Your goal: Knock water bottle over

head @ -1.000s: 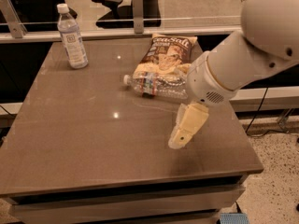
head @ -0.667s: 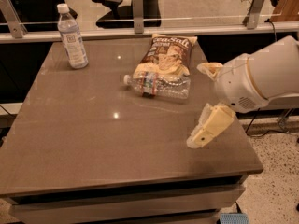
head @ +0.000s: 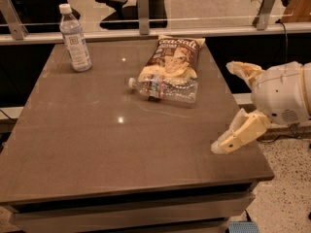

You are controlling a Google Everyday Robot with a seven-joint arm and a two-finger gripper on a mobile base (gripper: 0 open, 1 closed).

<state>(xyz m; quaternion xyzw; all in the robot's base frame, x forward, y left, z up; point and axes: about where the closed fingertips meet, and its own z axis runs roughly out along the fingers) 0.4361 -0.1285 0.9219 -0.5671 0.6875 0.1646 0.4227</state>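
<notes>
The water bottle (head: 164,89), clear and ribbed with a white cap and a narrow coloured label band, lies on its side in the middle of the brown table (head: 97,144), cap pointing left. It touches the front edge of a chip bag (head: 174,57). My gripper (head: 222,107) is at the table's right edge, to the right of the bottle and apart from it. Its two cream fingers (head: 240,131) are spread wide and hold nothing.
A slimmer, taller bottle (head: 74,38) with a pale label stands upright at the table's back left corner. A glass rail with metal posts (head: 143,6) runs behind the table. Office chairs stand beyond it.
My arm has drawn back to the right, from over the table beside the lying bottle to the table's right edge. The bottle, the bag and the standing bottle have not moved.
</notes>
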